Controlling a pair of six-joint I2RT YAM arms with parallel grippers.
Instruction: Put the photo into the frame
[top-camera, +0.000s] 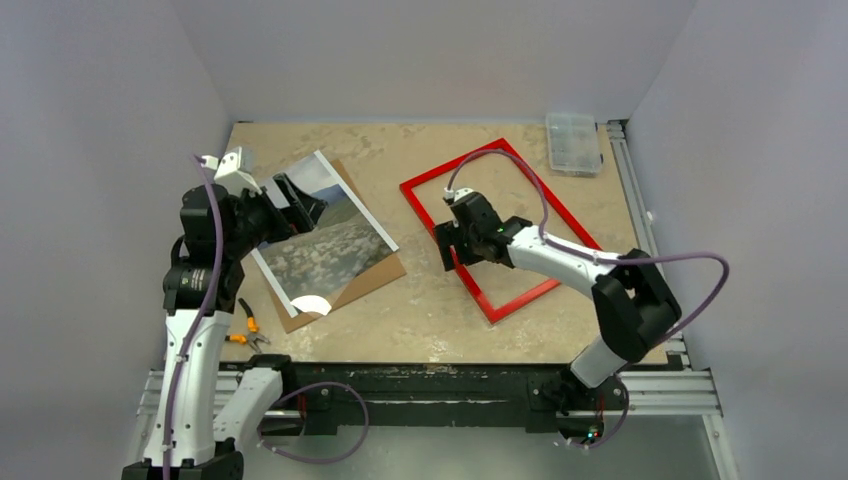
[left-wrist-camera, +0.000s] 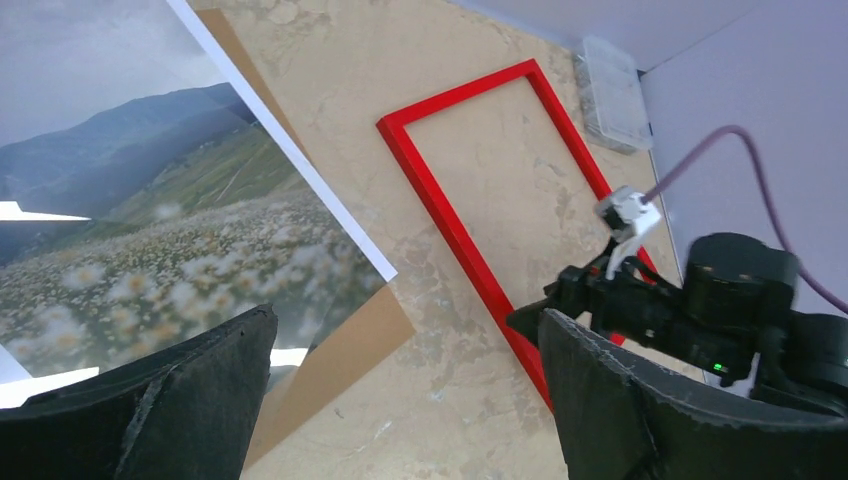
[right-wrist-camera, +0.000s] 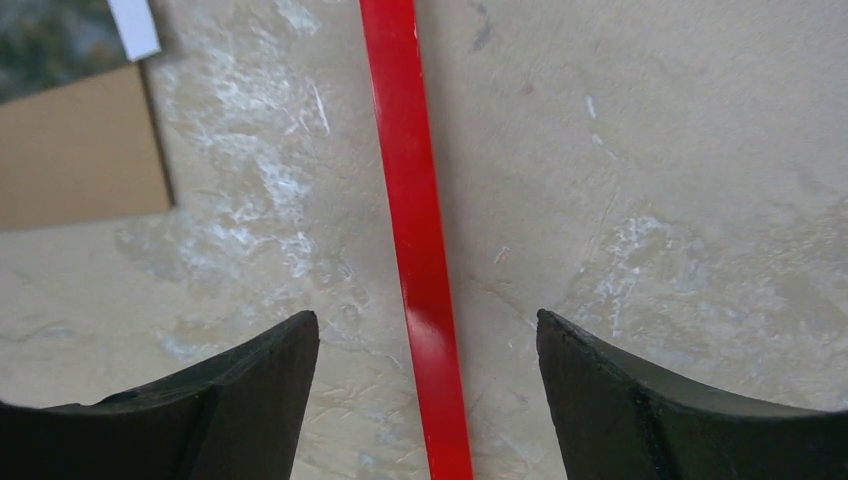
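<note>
Photo (top-camera: 335, 235) face up on brown board (top-camera: 375, 275), apart from frame (top-camera: 422, 212) lying red side up; left fingers (left-wrist-camera: 200, 400) spread over photo's edge, right fingers (right-wrist-camera: 650, 410) spread astride frame rail, likely for pinching.

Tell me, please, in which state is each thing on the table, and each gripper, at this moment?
photo, picture side up on the backing board, near corner curled, not in the frame.
frame, lying flat, red side up, empty.
backing board, flat under the photo.
left gripper, open, above the photo, holds nothing.
right gripper, open, above one frame edge, holds nothing.
plastic box, far right corner; lid state unclear.
pliers, lying near left, untouched.
</note>
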